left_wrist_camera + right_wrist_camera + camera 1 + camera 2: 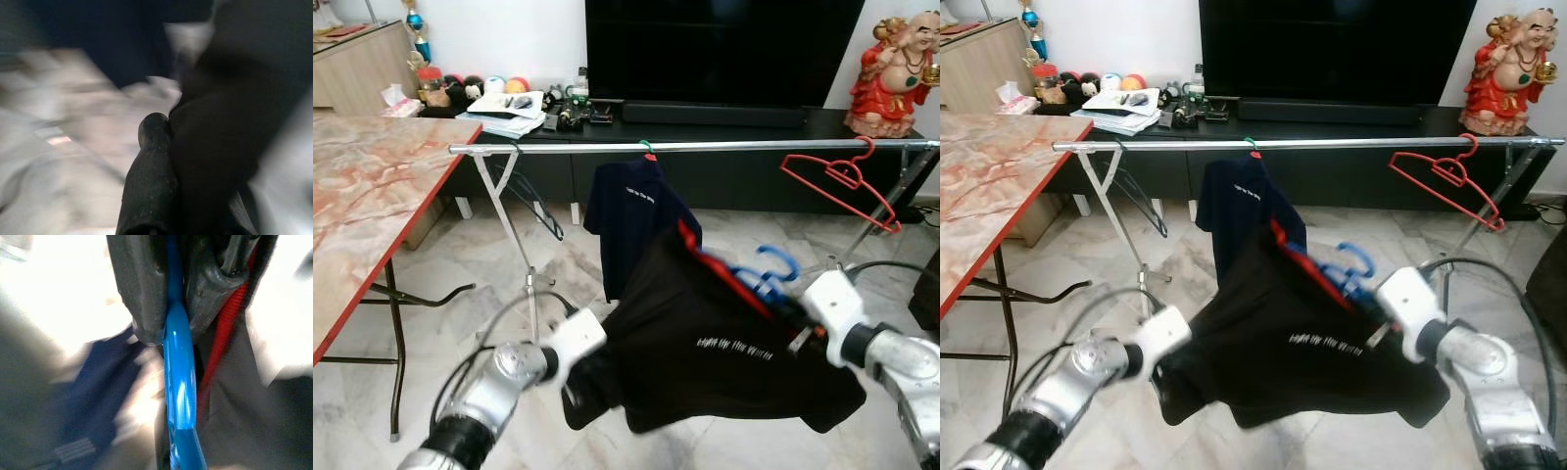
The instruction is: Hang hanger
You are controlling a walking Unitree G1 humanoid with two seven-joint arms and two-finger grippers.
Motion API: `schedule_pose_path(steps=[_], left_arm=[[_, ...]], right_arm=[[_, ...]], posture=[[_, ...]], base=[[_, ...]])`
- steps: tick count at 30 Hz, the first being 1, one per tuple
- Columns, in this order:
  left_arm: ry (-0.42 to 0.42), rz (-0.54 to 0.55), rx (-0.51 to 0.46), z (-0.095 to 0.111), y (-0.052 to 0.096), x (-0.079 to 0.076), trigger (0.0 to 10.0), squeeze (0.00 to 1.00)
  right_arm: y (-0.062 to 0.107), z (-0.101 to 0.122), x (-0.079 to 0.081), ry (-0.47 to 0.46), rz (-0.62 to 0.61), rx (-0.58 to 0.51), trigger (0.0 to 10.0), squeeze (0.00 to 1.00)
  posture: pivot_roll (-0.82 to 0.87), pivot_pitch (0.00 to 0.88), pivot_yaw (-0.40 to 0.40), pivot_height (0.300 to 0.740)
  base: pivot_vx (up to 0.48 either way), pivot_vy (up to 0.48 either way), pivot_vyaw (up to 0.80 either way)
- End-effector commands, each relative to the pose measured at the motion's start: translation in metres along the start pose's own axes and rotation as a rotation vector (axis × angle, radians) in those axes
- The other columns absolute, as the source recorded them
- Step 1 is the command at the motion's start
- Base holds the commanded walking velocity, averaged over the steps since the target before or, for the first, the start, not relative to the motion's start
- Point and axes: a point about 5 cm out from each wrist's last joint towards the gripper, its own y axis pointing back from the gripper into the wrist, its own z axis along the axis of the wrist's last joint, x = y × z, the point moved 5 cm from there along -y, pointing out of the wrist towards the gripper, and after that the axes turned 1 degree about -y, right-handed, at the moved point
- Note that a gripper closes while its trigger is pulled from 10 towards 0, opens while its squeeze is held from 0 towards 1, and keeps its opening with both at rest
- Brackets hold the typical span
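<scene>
we hold a black shirt on a blue hanger between both arms, low and in front of the metal rail; the hanger is not yet on the rail, so the hanging itself is left to do; in the right wrist view our right gripper has its fingers pressed onto the blue hanger's stem, pinching it; a red strip runs just beside them, and it belongs to the black shirt's collar; the blue hook pokes up near the right wrist, well below the rail.

our left gripper is at the shirt's lower left edge; in its wrist view one finger lies against dark cloth; that view is blurred, so we cannot tell whether the fingers are closed on the cloth or merely beside it.

on the rail a navy shirt already hangs near the middle, a bare red hanger hangs tilted toward the right end, and a thin dark hanger hangs by the left leg; we judge the stretch of rail between the navy shirt and the red hanger the likeliest spot; what remains, as we judge it, is raising the hook above the rail, setting it over, and letting go.
</scene>
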Motion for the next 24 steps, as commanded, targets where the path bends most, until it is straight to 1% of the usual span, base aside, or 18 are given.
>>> schedule_pose_path(steps=[1,3,4,5,6,8,9,10,12,15,16,17,18,19,20,21,22,24], left_arm=[[0.018,0.203,-0.042,0.012,0.005,0.037,0.0,0.00],[0.014,0.320,-0.075,0.019,0.011,0.059,0.0,0.00],[0.040,0.384,-0.082,0.019,0.015,0.069,0.0,0.00],[0.040,0.384,-0.082,0.019,0.015,0.069,0.0,0.00],[0.066,0.434,-0.083,0.019,0.018,0.078,0.0,0.00],[0.117,0.523,0.011,-0.001,0.022,0.090,0.0,0.00],[0.103,0.540,0.085,-0.015,0.023,0.091,0.0,0.00],[0.083,0.534,0.214,-0.040,0.025,0.088,0.0,0.00],[0.089,0.497,0.275,-0.053,0.026,0.081,0.0,0.00],[0.086,0.273,0.380,-0.075,0.020,0.047,0.0,0.00],[0.073,0.144,0.419,-0.084,0.018,0.026,0.0,0.00],[0.033,0.017,0.424,-0.087,0.017,0.005,0.0,0.00],[-0.025,-0.204,0.405,-0.087,0.018,-0.035,0.0,0.00],[-0.025,-0.204,0.405,-0.087,0.018,-0.035,0.0,0.00],[-0.043,-0.316,0.338,-0.075,0.015,-0.059,0.0,0.00],[-0.037,-0.347,0.310,-0.069,0.014,-0.067,0.0,0.00],[-0.026,-0.424,0.231,-0.051,0.012,-0.083,0.0,0.00],[-0.019,-0.469,0.184,-0.041,0.012,-0.091,0.0,0.00]], right_arm=[[0.004,-0.007,0.010,0.048,0.085,0.066,10.0,0.00],[0.008,-0.014,0.010,0.045,0.092,0.110,10.0,0.00],[0.010,-0.019,0.009,0.046,0.098,0.137,10.0,0.00],[0.010,-0.019,0.009,0.046,0.098,0.137,10.0,0.00],[0.012,-0.022,0.009,0.054,0.103,0.156,10.0,0.00],[0.016,-0.027,0.002,0.066,0.064,0.193,10.0,0.00],[0.016,-0.026,-0.002,0.059,0.040,0.195,10.0,0.00],[0.017,-0.020,-0.011,0.050,-0.013,0.167,10.0,0.00],[0.018,-0.011,-0.019,0.025,-0.061,0.116,10.0,0.00],[0.023,0.010,-0.033,0.003,-0.147,-0.008,10.0,0.00],[0.024,0.015,-0.039,-0.025,-0.183,-0.040,10.0,0.00],[0.026,0.021,-0.048,-0.045,-0.240,-0.077,10.0,0.00],[0.034,0.035,-0.072,-0.083,-0.387,-0.160,10.0,0.00],[0.034,0.035,-0.072,-0.083,-0.387,-0.160,10.0,0.00],[0.044,0.048,-0.092,-0.129,-0.514,-0.260,10.0,0.00],[0.049,0.054,-0.099,-0.154,-0.560,-0.307,10.0,0.00],[0.057,0.067,-0.107,-0.230,-0.599,-0.427,10.0,0.00],[0.060,0.074,-0.109,-0.255,-0.608,-0.485,10.0,0.00]], posture=[[-0.06,0.000,0.019,0.740],[-0.06,0.000,0.019,0.740],[-0.06,0.000,0.019,0.740],[-0.06,0.000,0.019,0.740],[-0.06,0.000,0.019,0.740],[-0.06,0.000,0.018,0.740],[-0.06,0.000,0.018,0.740],[-0.06,0.000,0.017,0.740],[-0.05,0.000,0.016,0.740],[-0.05,0.000,0.012,0.740],[-0.05,0.000,0.014,0.740],[-0.05,0.000,0.015,0.740],[-0.06,0.000,0.017,0.740],[-0.06,0.000,0.017,0.740],[-0.05,0.000,0.017,0.740],[-0.05,0.000,0.017,0.740],[-0.05,0.000,0.016,0.740],[-0.05,0.000,0.016,0.740]], base=[[0.000,0.000,0.00],[0.000,0.000,0.00],[0.000,0.000,0.00],[0.000,0.000,0.00],[0.000,0.000,0.00],[0.000,0.000,0.00],[0.000,0.000,0.00],[0.000,0.000,0.00],[0.000,0.000,0.00],[0.000,0.000,0.00],[0.000,0.000,0.00],[0.000,0.000,0.00],[0.000,0.000,0.00],[0.000,0.000,0.00],[0.000,0.000,0.00],[0.000,0.000,0.00],[0.000,0.000,0.00],[0.000,0.000,0.00]])
